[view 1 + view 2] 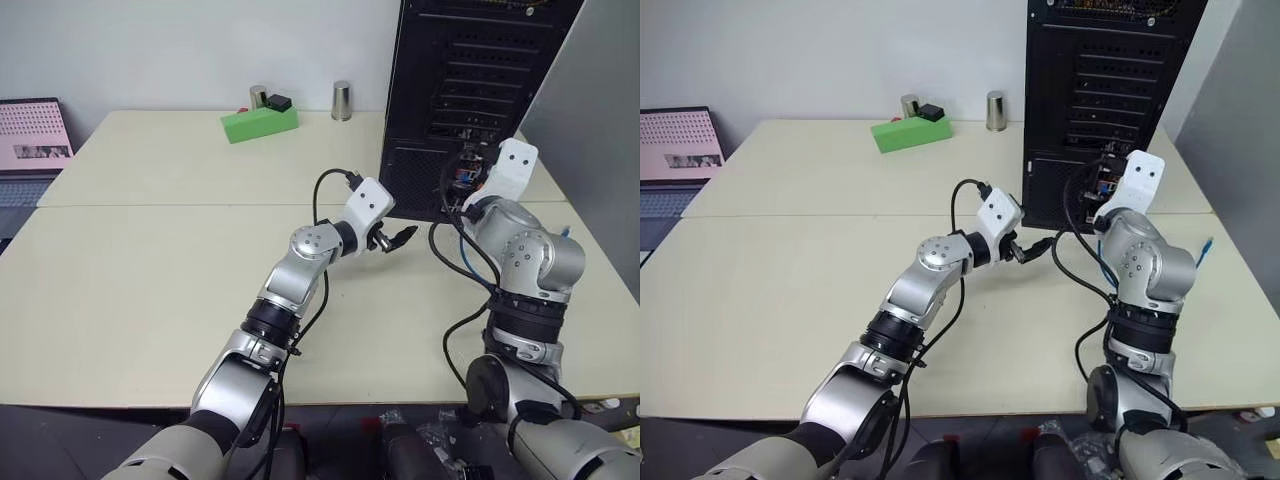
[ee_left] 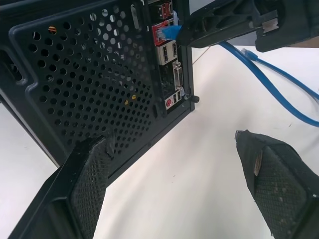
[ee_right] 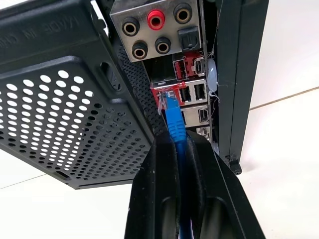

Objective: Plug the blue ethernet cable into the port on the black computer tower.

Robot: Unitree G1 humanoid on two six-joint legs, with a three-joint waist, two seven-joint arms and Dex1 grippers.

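Insertion step, by my read: right gripper [image 3: 180, 144] pinching cable [image 3: 174, 119] behind plug, plug tip at port [image 3: 162, 95] mouth on tower [image 1: 470, 90], at 1 o'clock on table [image 1: 150, 270]; seated or not, cannot tell. Next: straight push, no tilt. Left gripper [image 2: 174, 189] wide, empty, near tower. Green block [image 1: 259, 123], 2 metal cups at 12; laptop [image 1: 35, 135] at 10, pale wall behind
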